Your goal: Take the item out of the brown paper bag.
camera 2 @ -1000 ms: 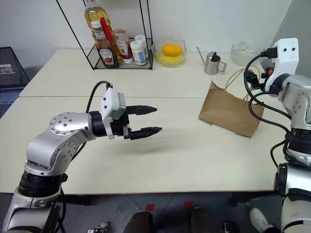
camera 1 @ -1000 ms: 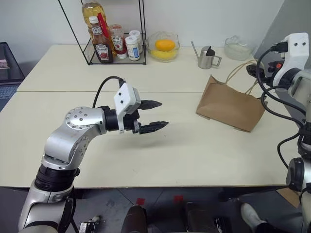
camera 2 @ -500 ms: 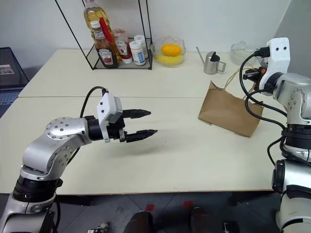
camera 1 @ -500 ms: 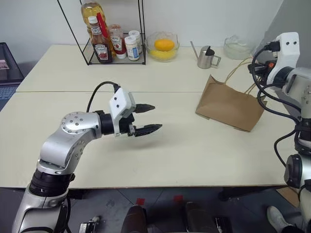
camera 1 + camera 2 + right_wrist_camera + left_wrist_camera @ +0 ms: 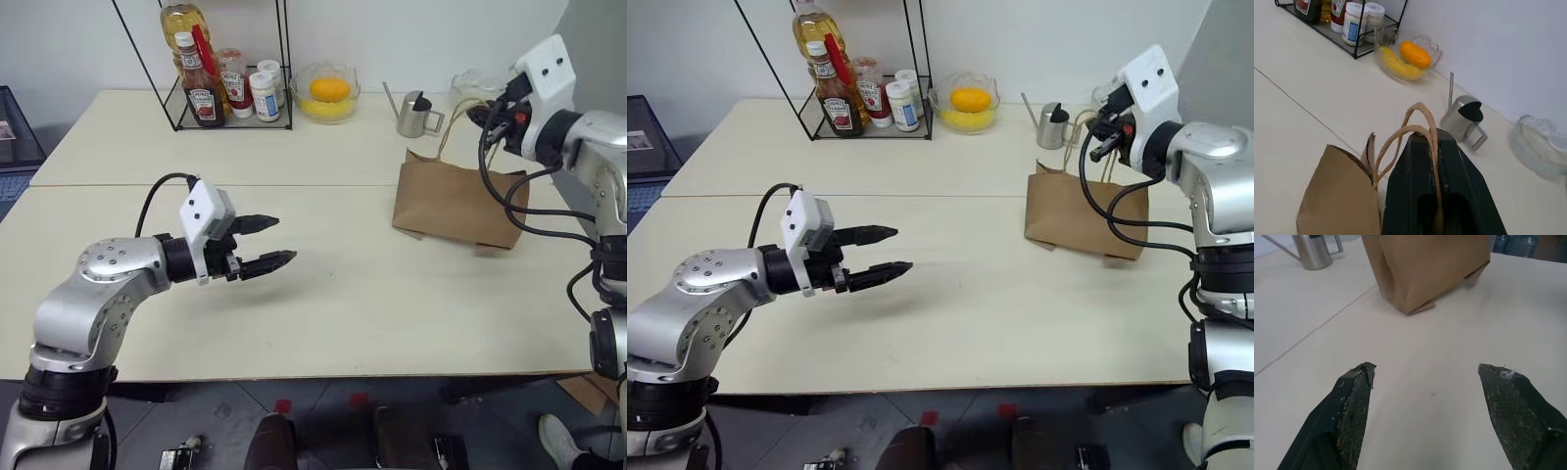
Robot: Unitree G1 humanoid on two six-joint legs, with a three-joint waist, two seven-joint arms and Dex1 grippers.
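— Brown paper bag (image 5: 451, 201), where is it?
— Standing on the surface (image 5: 372, 294), its cord handles (image 5: 1418, 129) pinched in the closed right claw (image 5: 487, 119).
— And the left claw (image 5: 266, 243)?
— Fingers apart, empty, hovering above the surface, well apart from the bag.

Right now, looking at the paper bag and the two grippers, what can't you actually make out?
- Inside of the brown paper bag: its own paper walls hide any contents in the head views and left wrist view.
- Bag's mouth, right wrist view: the shut right gripper, clamped on the cord handles, covers it.
- Labels on the rack bottles: too small to read.
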